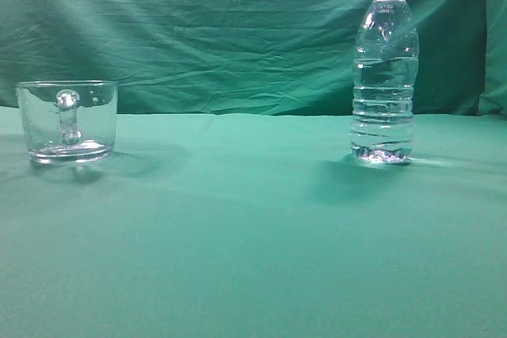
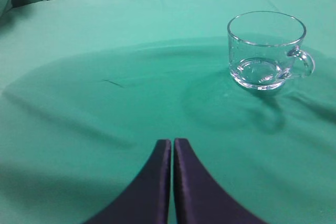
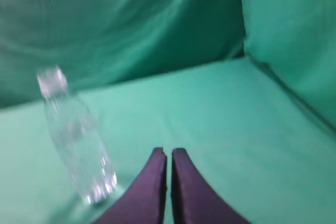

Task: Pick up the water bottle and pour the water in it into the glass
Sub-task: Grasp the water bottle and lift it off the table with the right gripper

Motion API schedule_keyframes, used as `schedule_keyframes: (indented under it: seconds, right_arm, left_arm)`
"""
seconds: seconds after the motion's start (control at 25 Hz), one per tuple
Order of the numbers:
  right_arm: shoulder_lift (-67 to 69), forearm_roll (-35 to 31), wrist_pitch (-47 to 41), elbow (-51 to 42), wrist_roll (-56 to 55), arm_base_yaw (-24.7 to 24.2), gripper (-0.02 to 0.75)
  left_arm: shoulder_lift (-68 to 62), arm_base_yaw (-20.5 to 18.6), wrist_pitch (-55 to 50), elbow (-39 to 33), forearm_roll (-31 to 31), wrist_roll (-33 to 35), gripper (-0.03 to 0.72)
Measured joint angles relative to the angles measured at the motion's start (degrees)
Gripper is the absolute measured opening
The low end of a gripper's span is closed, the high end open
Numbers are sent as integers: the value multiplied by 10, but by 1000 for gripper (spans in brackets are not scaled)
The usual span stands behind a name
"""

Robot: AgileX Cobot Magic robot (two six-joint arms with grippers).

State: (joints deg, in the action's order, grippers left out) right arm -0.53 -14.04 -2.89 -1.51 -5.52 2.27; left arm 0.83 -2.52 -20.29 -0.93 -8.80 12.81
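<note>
A capless water bottle [image 1: 384, 69] stands upright on the green-draped table [image 1: 238, 235], well apart from the glass [image 1: 67, 120] — empty, handle toward the camera. Both the left gripper [image 2: 172, 148] and right gripper [image 3: 168, 156] hover closed, holding nothing — the right still well short of the bottle.

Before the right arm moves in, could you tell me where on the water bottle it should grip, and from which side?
Grip the water bottle across its ribbed middle, coming in level from the side. It stands upright with an uncapped neck, so tilting it early could spill. The right gripper is shut and must open first, and it sits right of the bottle, the likelier approach side.
</note>
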Motion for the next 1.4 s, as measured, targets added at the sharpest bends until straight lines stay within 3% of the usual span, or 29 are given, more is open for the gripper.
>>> schedule_keyframes:
  seconds: [0.12, 0.32, 0.48, 0.68, 0.8, 1.04, 1.4]
  right_arm:
    - [0, -9, 64, 0, -9, 0, 0]
    - [3, -10, -12, 74, 42, 0, 0]
    - [55, -10, -19, 144, 60, 0, 0]
    - [156, -11, -59, 158, 62, 1, 0]
    - [216, -11, -62, 158, 64, 27, 0]
    - [355, -13, 60, 158, 157, 118, 0]
    - [598, -20, 317, 159, 153, 227, 0]
  left_arm:
    - [0, 0, 0, 0, 0, 0, 0]
    - [0, 0, 0, 0, 0, 0, 0]
    - [0, 0, 0, 0, 0, 0, 0]
    - [0, 0, 0, 0, 0, 0, 0]
    - [0, 0, 0, 0, 0, 0, 0]
    - [0, 0, 0, 0, 0, 0, 0]
    - [0, 0, 0, 0, 0, 0, 0]
